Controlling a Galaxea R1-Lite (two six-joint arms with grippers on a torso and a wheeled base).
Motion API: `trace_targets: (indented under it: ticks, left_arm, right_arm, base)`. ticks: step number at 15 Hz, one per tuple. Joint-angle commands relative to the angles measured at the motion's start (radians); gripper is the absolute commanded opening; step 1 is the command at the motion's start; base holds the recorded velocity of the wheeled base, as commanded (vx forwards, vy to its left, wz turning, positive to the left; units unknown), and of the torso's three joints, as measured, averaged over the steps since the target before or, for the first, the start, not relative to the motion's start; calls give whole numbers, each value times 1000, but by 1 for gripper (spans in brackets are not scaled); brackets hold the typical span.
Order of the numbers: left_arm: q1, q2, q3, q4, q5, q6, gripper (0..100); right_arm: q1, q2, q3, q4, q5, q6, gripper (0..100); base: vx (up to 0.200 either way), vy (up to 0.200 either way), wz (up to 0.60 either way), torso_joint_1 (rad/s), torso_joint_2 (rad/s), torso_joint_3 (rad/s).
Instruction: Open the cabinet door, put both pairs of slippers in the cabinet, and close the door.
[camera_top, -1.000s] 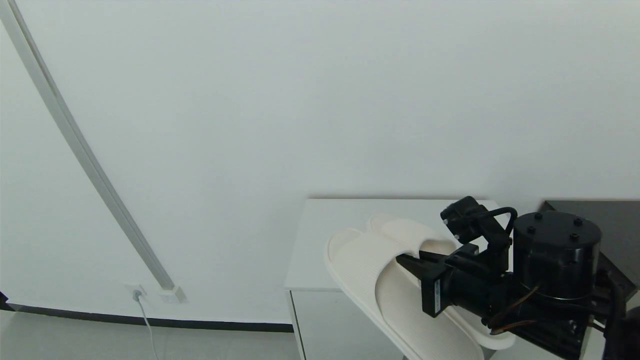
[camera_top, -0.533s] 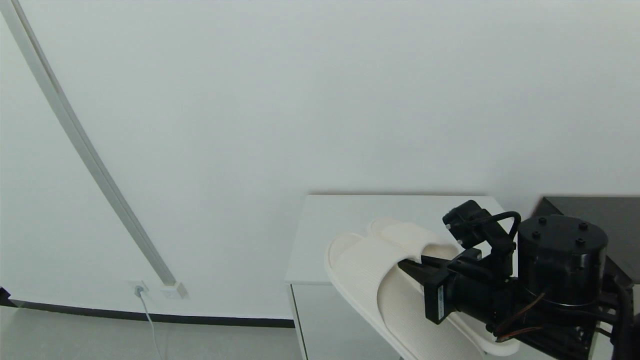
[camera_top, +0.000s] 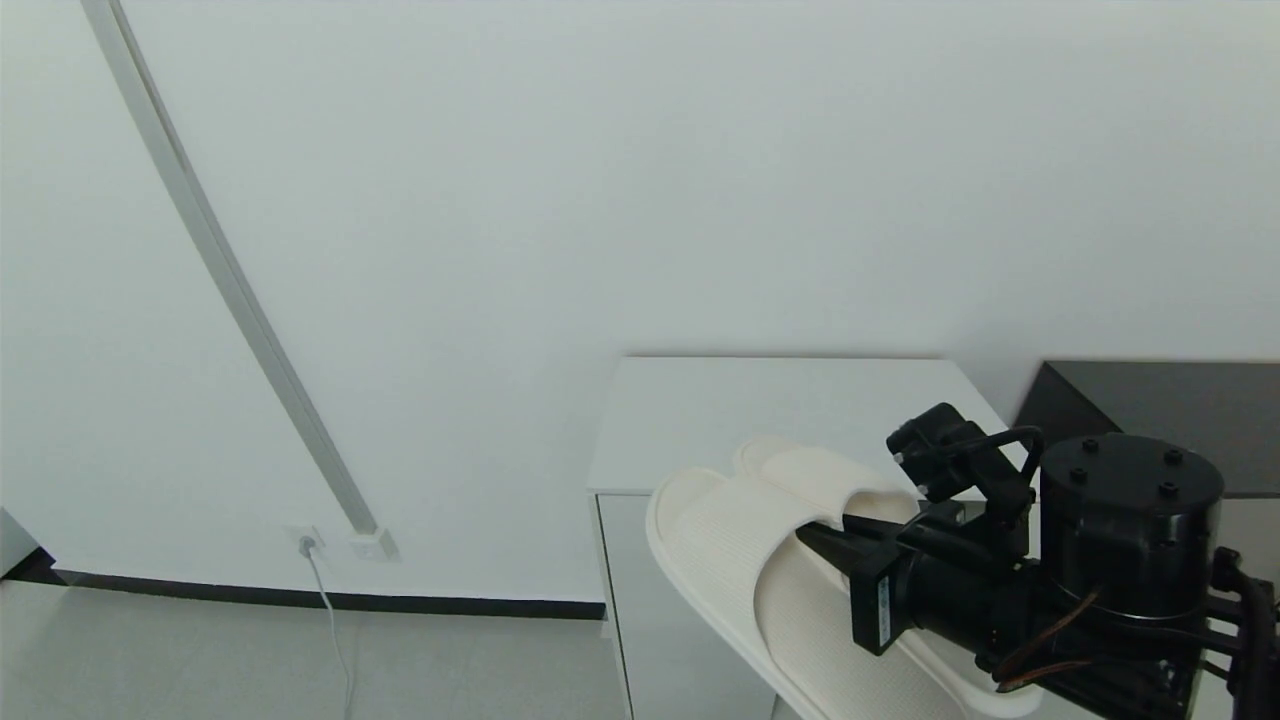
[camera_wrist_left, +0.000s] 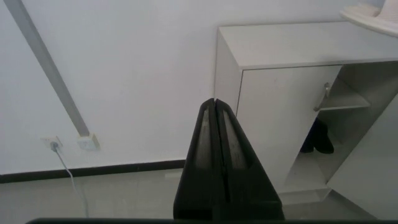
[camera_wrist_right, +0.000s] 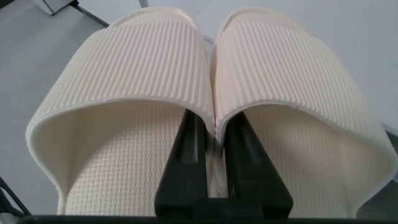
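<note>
White wall (camera_top: 600, 200) stands behind a white cabinet (camera_top: 780, 410). One cabinet door (camera_wrist_left: 373, 174) is open, and shelves show inside. The right end effector (camera_top: 830, 535) is closed on a pair of cream slippers (camera_top: 730, 540). One finger sits inside each slipper, pinching their inner sides together. The slippers are held up in the air in front of the cabinet's top edge. The left end effector (camera_wrist_left: 216, 155) is closed with nothing in it, back from the cabinet.
</note>
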Motion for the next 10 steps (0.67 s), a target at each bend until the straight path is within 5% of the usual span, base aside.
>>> trace_targets:
  ticks: [1, 10]
  left_arm:
    - [1, 1, 0, 0, 0, 0, 0]
    - [1, 1, 0, 1, -1, 1, 0]
  right_arm:
    - [0, 4, 3, -1, 0, 0, 0]
    - [0, 5, 11, -3, 0, 0, 0]
  base:
    - [0, 0, 0, 0, 0, 0]
    - [0, 0, 0, 0, 0, 0]
